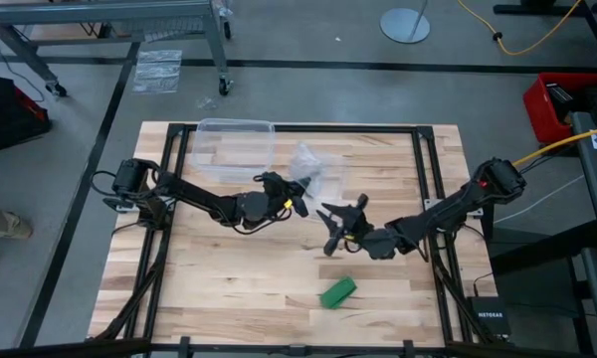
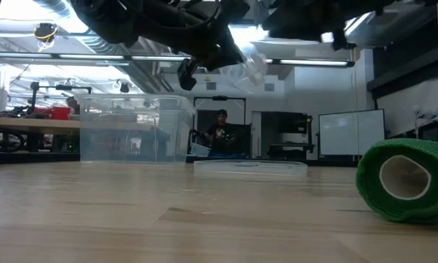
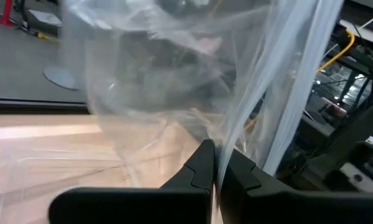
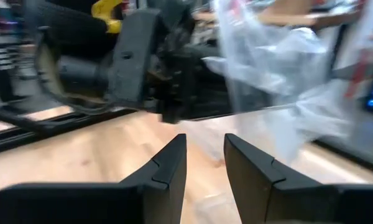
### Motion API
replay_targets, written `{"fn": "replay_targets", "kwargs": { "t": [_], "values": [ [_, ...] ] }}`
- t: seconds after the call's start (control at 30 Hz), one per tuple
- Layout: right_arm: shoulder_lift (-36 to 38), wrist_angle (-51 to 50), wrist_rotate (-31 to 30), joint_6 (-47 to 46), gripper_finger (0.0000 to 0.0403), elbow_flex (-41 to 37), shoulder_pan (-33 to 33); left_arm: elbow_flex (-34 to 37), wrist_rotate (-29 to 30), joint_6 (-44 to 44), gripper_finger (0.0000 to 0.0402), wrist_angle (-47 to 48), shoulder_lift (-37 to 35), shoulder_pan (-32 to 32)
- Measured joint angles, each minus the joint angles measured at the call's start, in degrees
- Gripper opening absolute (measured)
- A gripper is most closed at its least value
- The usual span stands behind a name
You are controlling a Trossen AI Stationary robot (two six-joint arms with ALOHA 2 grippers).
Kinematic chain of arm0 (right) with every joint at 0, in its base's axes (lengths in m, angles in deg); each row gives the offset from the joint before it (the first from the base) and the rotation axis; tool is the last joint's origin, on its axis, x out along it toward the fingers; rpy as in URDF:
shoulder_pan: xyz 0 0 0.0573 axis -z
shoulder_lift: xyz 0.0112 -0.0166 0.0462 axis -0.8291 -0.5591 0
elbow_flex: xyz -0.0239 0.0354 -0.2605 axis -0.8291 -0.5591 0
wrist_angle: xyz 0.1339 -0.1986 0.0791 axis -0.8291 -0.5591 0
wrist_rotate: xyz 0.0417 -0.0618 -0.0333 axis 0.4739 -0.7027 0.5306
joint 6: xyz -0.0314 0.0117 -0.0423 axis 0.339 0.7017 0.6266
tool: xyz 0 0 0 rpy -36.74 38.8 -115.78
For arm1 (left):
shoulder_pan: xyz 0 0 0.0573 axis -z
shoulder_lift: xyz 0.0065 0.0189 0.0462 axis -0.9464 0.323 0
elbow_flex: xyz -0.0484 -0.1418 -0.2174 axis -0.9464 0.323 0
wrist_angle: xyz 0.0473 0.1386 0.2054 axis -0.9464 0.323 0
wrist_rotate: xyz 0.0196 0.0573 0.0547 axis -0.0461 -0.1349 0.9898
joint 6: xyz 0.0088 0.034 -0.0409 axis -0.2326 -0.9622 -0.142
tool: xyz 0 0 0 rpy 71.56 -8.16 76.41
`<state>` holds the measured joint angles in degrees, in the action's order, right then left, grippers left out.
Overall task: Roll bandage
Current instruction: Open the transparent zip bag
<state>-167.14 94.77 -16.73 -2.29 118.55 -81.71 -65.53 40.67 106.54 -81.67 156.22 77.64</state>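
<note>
On the wooden table (image 1: 229,288) we find the bandage (image 1: 337,291) already rolled and lying near its front edge, so with the left gripper (image 1: 300,189) pinching the clear plastic bag (image 1: 308,159) and the right gripper (image 1: 330,227) part-open and empty, bagging probably comes next.

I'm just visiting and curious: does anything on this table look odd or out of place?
Yes: the left gripper holds a clear plastic bag up off the table, while the rolled green bandage lies untouched near the front edge.
</note>
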Motion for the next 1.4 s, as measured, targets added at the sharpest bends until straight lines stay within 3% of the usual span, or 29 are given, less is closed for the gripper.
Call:
{"fn": "replay_targets", "kwargs": {
  "t": [0.1,0.33,0.8,1.4],
  "values": [
    [0.0,0.02,-4.7,1.2,0.0113,0.0,-1.45,0.0,-0.02,2.36,0.0,0.0,0.0,0.2],
    [0.0,0.16,-3.8,1.11,0.0113,0.0,-0.41,0.0,-0.01,7.86,0.0,-0.42,0.0,1.48],
    [-2.37,4.04,-2.19,2.73,0.0113,-0.02,0.23,-0.33,-0.04,7.32,0.0,-7.06,0.0,2.71],
    [-9.55,1.72,-11.37,20.49,0.0113,9.94,2.24,-1.66,0.0,2.88,0.0,-6.71,0.0,3.3]
  ]
}}
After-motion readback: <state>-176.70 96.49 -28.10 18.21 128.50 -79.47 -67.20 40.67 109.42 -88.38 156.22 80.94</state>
